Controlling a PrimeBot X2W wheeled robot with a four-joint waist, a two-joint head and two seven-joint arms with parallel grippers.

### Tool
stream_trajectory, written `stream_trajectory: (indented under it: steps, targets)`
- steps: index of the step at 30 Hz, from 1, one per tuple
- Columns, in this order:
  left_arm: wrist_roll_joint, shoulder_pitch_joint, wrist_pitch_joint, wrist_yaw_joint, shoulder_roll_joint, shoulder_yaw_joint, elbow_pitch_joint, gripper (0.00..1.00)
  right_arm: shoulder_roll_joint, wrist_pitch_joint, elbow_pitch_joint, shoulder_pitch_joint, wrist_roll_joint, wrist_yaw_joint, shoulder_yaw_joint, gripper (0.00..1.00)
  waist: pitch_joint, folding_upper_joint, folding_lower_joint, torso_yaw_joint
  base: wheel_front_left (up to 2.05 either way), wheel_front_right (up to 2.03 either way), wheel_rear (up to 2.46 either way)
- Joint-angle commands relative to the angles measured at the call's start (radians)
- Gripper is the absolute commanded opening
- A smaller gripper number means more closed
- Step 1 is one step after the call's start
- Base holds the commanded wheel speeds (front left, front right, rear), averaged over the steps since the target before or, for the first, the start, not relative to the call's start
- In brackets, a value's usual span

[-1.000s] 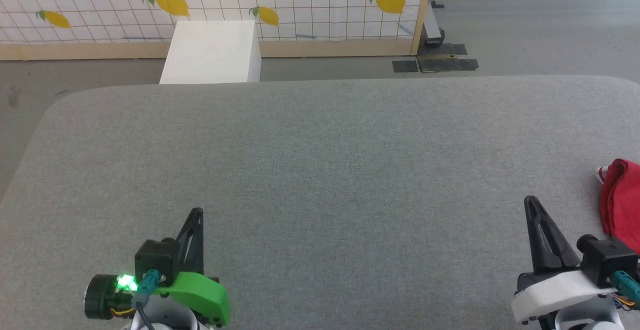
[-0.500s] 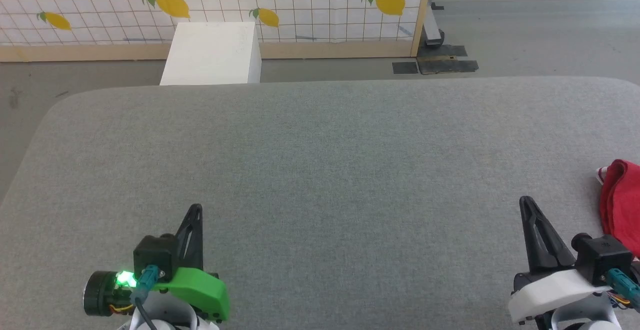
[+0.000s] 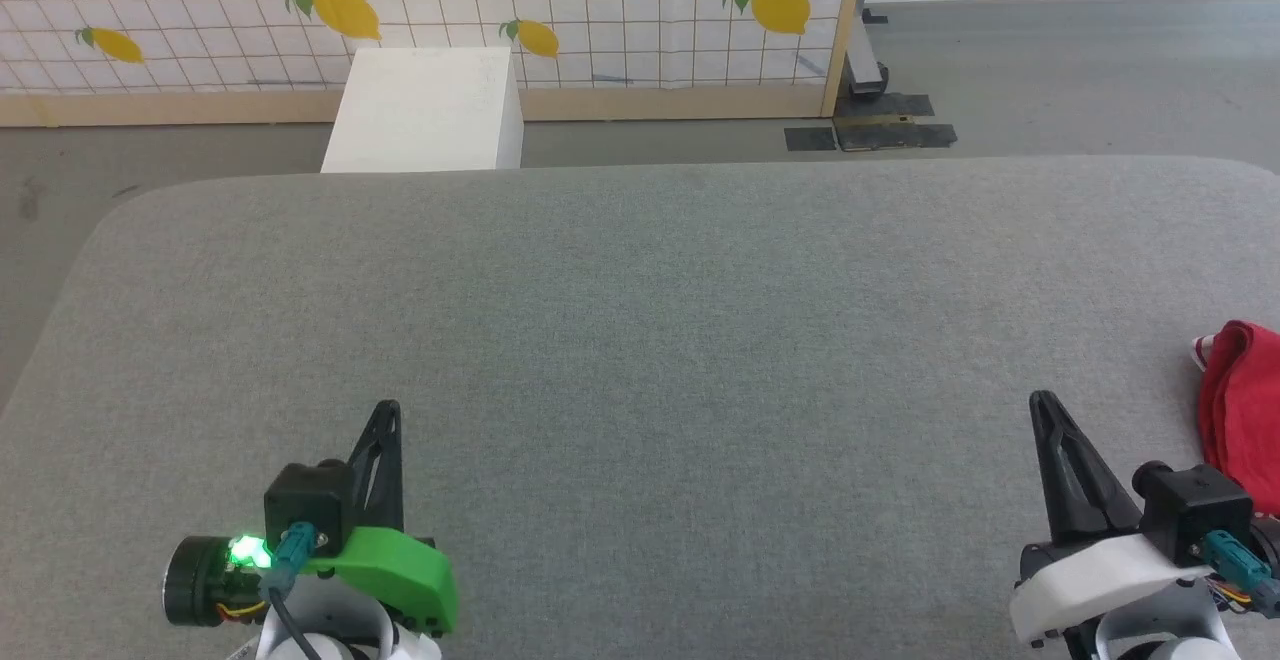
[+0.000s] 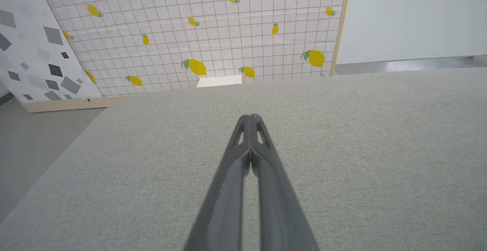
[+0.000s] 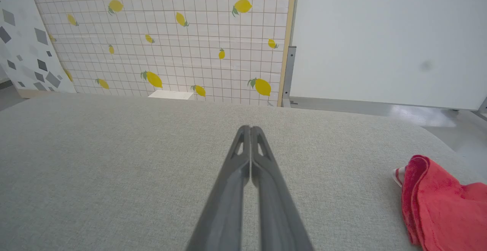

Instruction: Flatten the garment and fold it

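The garment (image 3: 1245, 410) is a bunched red cloth with a bit of white-and-red striped trim, lying at the right edge of the grey table (image 3: 640, 320) and partly cut off by the head view's border. In the right wrist view the garment (image 5: 437, 205) sits low on the right. My right gripper (image 3: 1042, 403) is shut and empty, hovering just left of the garment without touching it; its fingertips (image 5: 250, 129) meet. My left gripper (image 3: 388, 410) is shut and empty at the table's near left, with its fingertips (image 4: 251, 118) pressed together.
A white box (image 3: 425, 110) stands on the floor beyond the table's far edge. Behind it runs a lemon-patterned tiled panel (image 3: 420, 10) with a wooden frame. Grey floor (image 3: 1050, 70) lies to the far right. The table's wide middle is bare fabric.
Both grippers have drifted slightly higher and leftward in the head view, along with a small shift of the whole picture. The garment lies as before.
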Motion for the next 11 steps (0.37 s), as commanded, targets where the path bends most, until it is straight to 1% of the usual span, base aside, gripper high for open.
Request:
stream_trajectory:
  steps: [1, 11]
  targets:
    - [0.013, 0.011, 0.003, -0.008, -0.014, 0.011, -0.007, 0.0, 0.007, 0.006, -0.007, -0.02, -0.012, -0.001, 0.005, 0.0, 0.0, 0.0, 0.0, 0.0, 0.0, 0.0, 0.0]
    - [0.047, 0.013, 0.019, -0.032, -0.044, 0.049, -0.014, 0.0, 0.01, 0.022, -0.011, -0.025, -0.019, -0.001, 0.014, 0.0, -0.004, 0.0, 0.0, 0.0, 0.0, 0.0, 0.0]
